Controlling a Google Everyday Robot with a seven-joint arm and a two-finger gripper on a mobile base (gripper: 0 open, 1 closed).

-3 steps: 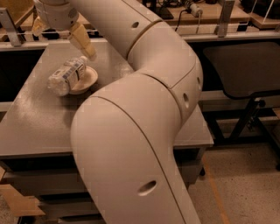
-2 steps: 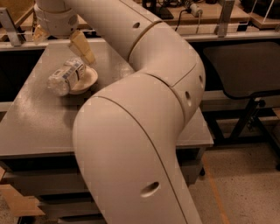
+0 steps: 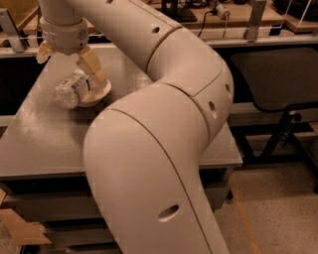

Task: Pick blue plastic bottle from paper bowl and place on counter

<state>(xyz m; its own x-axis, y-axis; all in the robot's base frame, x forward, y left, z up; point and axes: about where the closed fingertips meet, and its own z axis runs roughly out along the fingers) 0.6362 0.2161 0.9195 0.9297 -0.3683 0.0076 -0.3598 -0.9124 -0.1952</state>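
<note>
Gripper (image 3: 69, 68): at the far left of the worktop, hanging from a round cream wrist above and to the left of the bowl.
Jaws: two tan fingers spread wide apart with nothing between them. The left one sits high beside the wrist. The right one slants down toward the back of the bowl, and whether it touches the bottle cannot be told.
Bottle (image 3: 71, 91): clear crinkled plastic with a white-and-blue label, lying on its side in the bowl. One end juts out over the left rim, above the worktop. It lies below the gripper, not clamped.
Bowl (image 3: 101, 93): shallow, off-white and round, resting flat near the far left corner of the worktop. Only its right part shows clear of the bottle.
Worktop (image 3: 44, 144): flat matte grey rectangle on a grey cabinet. It carries the bowl, and much of its right side is hidden by the arm.
Arm (image 3: 164, 129): thick cream links that rise from the lower foreground, bend at an elbow over the worktop and reach back left to the wrist.
Desk (image 3: 238, 12): light wood, behind the worktop, with cables (image 3: 206, 25) on it.
Chair (image 3: 278, 74): dark seat on a black frame, to the right of the worktop.
Floor (image 3: 278, 208): pale and speckled.
Cardboard (image 3: 20, 230): a brown piece at the lower left, beside the cabinet.
</note>
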